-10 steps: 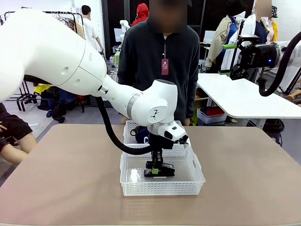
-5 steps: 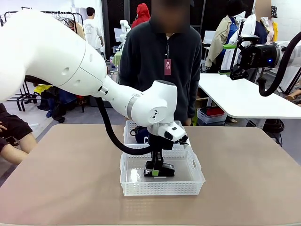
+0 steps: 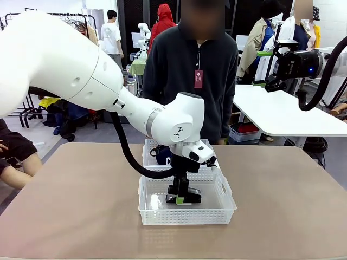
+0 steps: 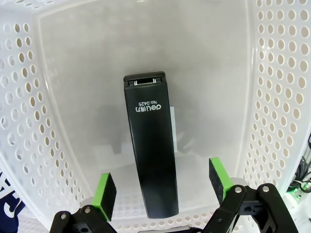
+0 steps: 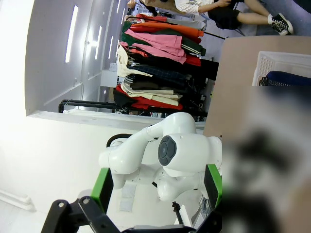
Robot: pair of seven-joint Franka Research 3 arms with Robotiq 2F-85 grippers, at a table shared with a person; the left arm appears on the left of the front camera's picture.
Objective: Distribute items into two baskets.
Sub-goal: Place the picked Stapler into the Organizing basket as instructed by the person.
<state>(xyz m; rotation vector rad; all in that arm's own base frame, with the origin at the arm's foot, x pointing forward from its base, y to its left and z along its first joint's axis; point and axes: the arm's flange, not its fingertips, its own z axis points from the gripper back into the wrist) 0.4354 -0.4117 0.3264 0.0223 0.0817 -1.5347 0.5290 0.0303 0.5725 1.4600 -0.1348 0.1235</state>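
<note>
The left gripper point(image 4: 163, 189) hangs spread inside the near basket point(image 3: 187, 214), its green pads either side of the black stapler point(image 4: 149, 162) lying flat on the basket floor, apart from it. The pouch point(image 3: 161, 155) sits in the far basket point(image 3: 152, 146). The right gripper point(image 5: 158, 187), raised off the counter point(image 3: 282, 189), is spread and holds nothing.

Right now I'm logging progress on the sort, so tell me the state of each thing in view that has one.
Stapler: closed, lying flat in the near basket, free of the pads.
Near basket: holds the stapler.
Far basket: holds the pouch.
Pouch: lying in the far basket; zip cannot tell.
Left pincer: open, straddling the stapler.
Right pincer: open, empty, raised off the table.
</note>
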